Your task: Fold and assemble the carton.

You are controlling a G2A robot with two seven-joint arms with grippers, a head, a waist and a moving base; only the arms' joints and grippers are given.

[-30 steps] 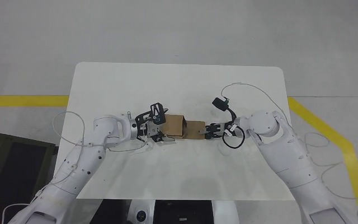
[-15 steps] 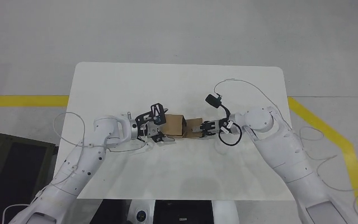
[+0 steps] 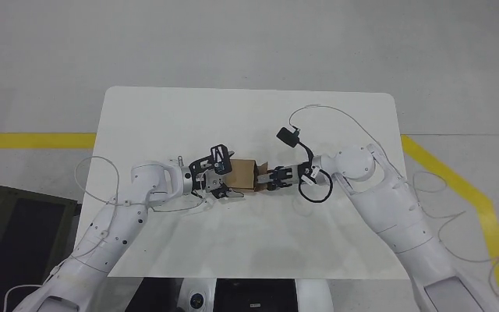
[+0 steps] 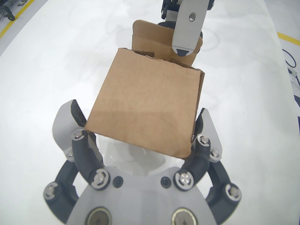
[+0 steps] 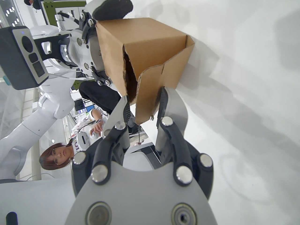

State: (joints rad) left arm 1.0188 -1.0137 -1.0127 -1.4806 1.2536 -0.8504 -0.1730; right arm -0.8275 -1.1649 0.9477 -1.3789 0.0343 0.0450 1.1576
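White table (image 3: 156, 117): wide bare margin above and below carton, edges well off. Brown carton (image 3: 246, 175) held up above mid-table. L gripper (image 4: 138, 118) spread wide, clamped across carton's side edges at one end. R gripper (image 5: 144, 97) nearly closed, end flap (image 5: 150, 83) loose between its fingers.

Mid-bench (image 3: 156, 109), the carton (image 3: 248, 175) is flanked by the left arm (image 3: 148, 183) at frame left and the right arm (image 3: 355, 168) at frame right (both meeting it). Bare surface lies above and below, and a thin cable (image 3: 340, 115) loops at upper right.
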